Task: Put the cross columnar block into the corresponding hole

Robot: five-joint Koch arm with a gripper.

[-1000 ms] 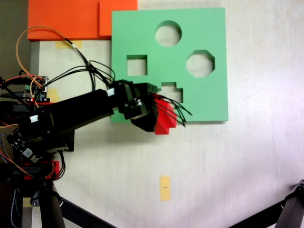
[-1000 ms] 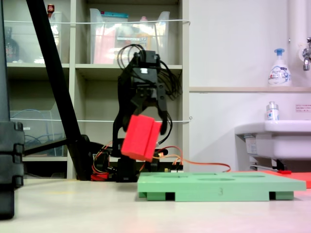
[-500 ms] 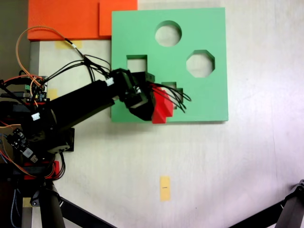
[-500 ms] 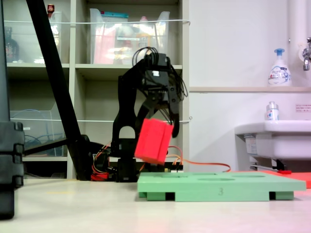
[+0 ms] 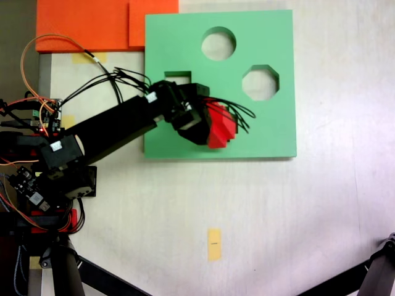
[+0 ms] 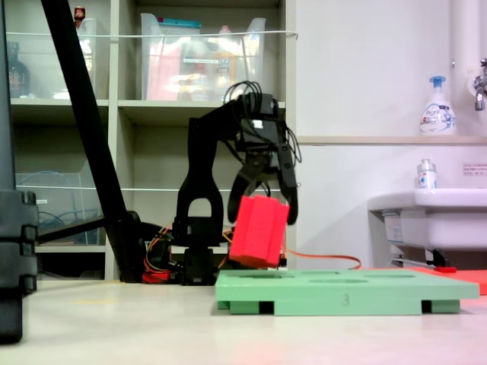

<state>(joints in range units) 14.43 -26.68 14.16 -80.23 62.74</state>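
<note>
The jaws are closed on the cross columnar block [image 6: 259,231], 1 finger down each side of it in a fixed view, and the gripper [image 6: 266,199] hangs it above the near-left part of the green foam board [image 6: 380,293]. The block is clear of the board and tilted, its top leaning away from the arm. In a fixed view from above the gripper [image 5: 207,126] and the red block [image 5: 221,126] cover the spot where the plus-shaped hole should lie, so the hole itself cannot be made out beneath the jaws. Beyond the jaws, farther across the board, sit the round cutout [image 5: 218,44] and the octagonal cutout [image 5: 260,82]; the square cutout [image 5: 178,75] peeks out just behind the wrist. The step in hand looks like alignment before insertion. To do it well, the wrist should first bring the block upright so its bottom face is flat to the board, then turn it until its 4 arms match the hole's 4 notches. Only then lower slowly; foam catches on edges, and a tilted entry would likely jam 1 corner.
</note>
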